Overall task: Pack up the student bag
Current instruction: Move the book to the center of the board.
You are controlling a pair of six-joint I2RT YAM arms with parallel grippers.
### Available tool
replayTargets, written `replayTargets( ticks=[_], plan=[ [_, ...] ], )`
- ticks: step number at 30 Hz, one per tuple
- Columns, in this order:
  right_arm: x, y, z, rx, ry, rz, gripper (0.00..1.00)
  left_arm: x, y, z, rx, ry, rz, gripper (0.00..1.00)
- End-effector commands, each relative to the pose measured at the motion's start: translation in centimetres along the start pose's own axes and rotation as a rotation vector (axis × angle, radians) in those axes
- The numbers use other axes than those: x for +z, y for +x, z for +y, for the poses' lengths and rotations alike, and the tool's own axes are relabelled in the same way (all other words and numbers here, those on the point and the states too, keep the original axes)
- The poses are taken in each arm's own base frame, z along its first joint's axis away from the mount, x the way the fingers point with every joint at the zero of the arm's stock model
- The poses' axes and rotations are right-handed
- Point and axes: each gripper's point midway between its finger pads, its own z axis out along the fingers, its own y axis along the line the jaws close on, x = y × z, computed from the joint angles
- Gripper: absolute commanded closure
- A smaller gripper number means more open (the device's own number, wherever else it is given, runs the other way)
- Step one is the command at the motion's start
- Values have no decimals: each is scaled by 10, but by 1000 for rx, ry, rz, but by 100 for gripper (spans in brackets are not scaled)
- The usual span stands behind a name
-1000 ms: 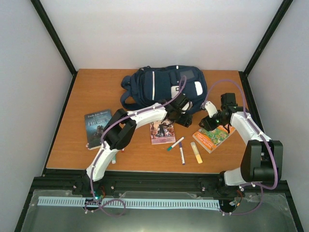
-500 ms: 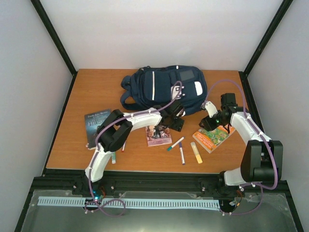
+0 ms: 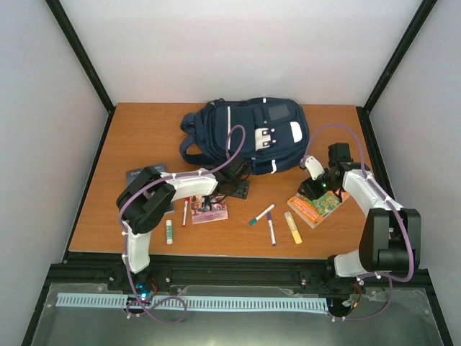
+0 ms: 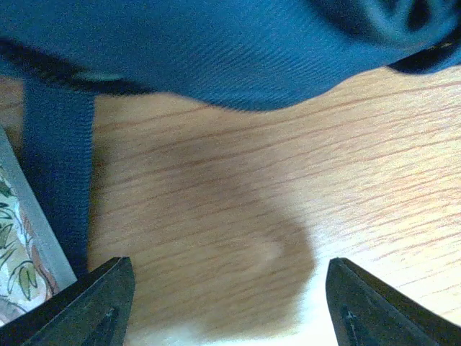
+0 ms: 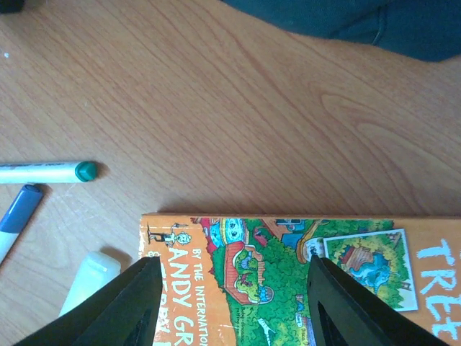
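Observation:
The navy student bag lies at the back middle of the table, white patches up. My left gripper is open and empty, just in front of the bag's near edge. Its wrist view shows bare wood between the jaws, the bag's fabric above and a dark strap at left. My right gripper is open, low over the far end of an orange picture book. The book's cover lies between the right jaws.
A pink book lies by the left forearm and a dark book is partly under that arm. A red pen, white stick, two markers and yellow highlighter lie near the front.
My left arm has swung left and toward the front from the bag's front pocket to its near edge. The pink book has shifted left. The right arm has barely moved.

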Motion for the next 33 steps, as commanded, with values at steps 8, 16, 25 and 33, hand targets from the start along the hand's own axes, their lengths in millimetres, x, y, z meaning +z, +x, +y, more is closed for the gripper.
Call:
replayTargets(
  ticks=[8, 16, 25, 33],
  plan=[
    [21, 6, 0, -51, -7, 53, 43, -7, 57, 65, -24, -176, 122, 24],
    [38, -20, 13, -94, -19, 86, 45, -67, 22, 37, 0, -15, -3, 18],
    [64, 35, 13, -108, -7, 237, 48, -137, -32, 50, -25, -79, -120, 0],
    [54, 76, 7, -103, 40, 292, 48, -146, -69, 94, -211, -60, -145, 0]
  ],
)
